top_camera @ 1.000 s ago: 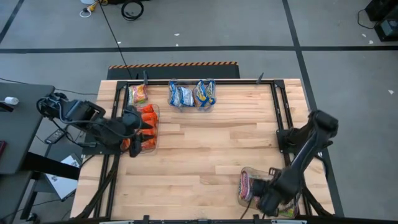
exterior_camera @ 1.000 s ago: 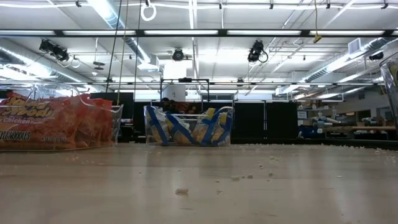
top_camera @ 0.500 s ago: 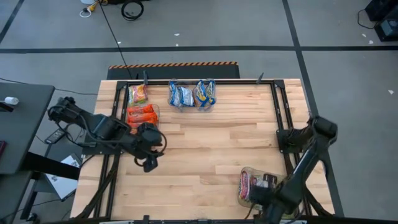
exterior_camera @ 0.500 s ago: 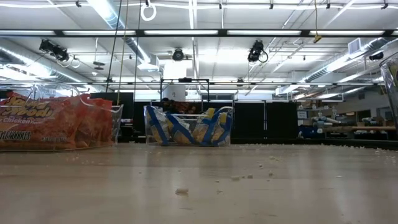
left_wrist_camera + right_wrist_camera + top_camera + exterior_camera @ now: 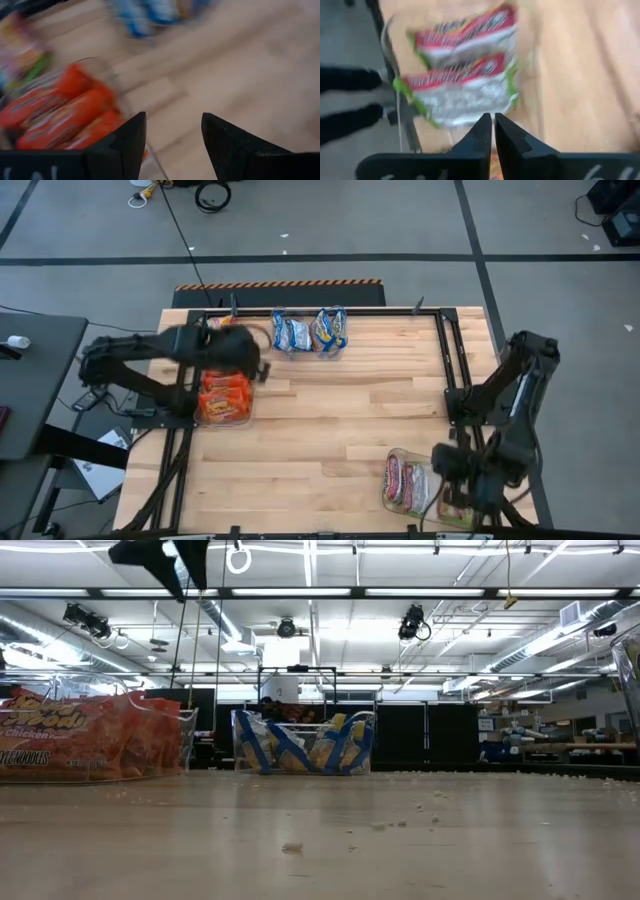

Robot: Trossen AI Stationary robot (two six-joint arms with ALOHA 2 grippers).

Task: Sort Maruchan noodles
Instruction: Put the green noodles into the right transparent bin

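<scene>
My left gripper [image 5: 172, 135] is open and holds nothing. It hovers high over the table's far left [image 5: 250, 365], above the clear tray of orange-red noodle packets [image 5: 225, 395] [image 5: 60, 117], and shows as a dark shape [image 5: 165, 555] at the top of the low view. My right gripper [image 5: 493, 125] is shut on nothing, above the near-right tray of silver-white and red packets [image 5: 400, 480] [image 5: 462, 70]. Blue-and-yellow packets [image 5: 310, 332] stand in a tray at the far edge. A yellow-green and pink packet [image 5: 222, 330] lies at the far left, partly hidden by the left arm.
A black frame [image 5: 445, 350] runs along the table's far and side edges. Bare wood [image 5: 340, 415] spreads between the trays in the table's middle. A dark side table [image 5: 30, 380] stands beyond the left edge. Crumbs [image 5: 400, 823] dot the wood.
My left gripper left the orange tray, swung toward the near side, then came back toward the far edge and sank. My right arm drew back from the near-right tray toward the right edge, uncovering its packets. The packets stayed in their trays.
</scene>
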